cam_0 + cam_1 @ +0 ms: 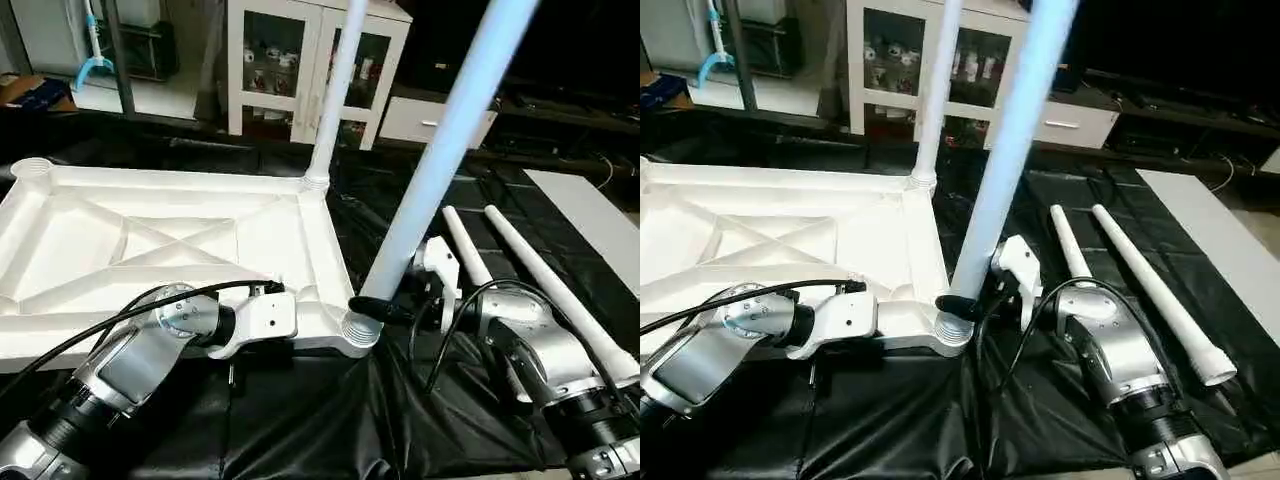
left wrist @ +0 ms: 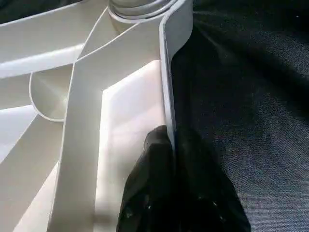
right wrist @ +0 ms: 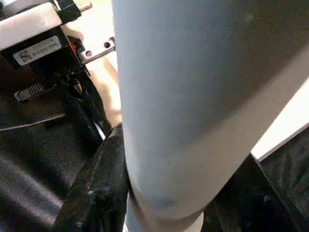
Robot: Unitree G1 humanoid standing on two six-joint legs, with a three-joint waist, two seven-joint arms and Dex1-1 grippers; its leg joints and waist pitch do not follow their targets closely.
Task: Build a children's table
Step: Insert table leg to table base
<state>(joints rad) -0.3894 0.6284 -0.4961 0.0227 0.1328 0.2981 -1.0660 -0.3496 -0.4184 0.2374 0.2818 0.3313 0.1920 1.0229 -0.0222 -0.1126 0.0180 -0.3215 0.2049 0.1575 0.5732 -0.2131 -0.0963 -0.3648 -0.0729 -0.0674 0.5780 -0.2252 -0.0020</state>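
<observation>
Lying upside down on the black sheet-covered work surface point(image 1: 300, 420), the white square plastic table top point(image 1: 120, 250) shows its X-ribbed underside and fills the left half of that surface. An empty round socket point(image 1: 30, 170) sits at its far left corner. The left gripper point(image 2: 171, 145) is at the top's near edge, close to the near right corner; its two black fingers point(image 2: 154, 193) are pressed together on the thin upright rim wall, one finger inside the rim and one outside.

At the top's far right corner, a long white tapered tubular leg point(image 1: 335, 90) stands upright in its socket. At the near right corner, a second white leg point(image 1: 450, 130) rises from the ribbed corner socket point(image 1: 360, 330), leaning away to the right. The right gripper point(image 1: 400, 300) is clamped around this leg just above the socket, a black finger point(image 1: 378, 310) wrapping its left side while the wrist reaches in from the right.

Further right, apart from both grippers, two spare white legs point(image 1: 540, 280) lie side by side on the black sheet, running from the middle toward its near right corner.
</observation>
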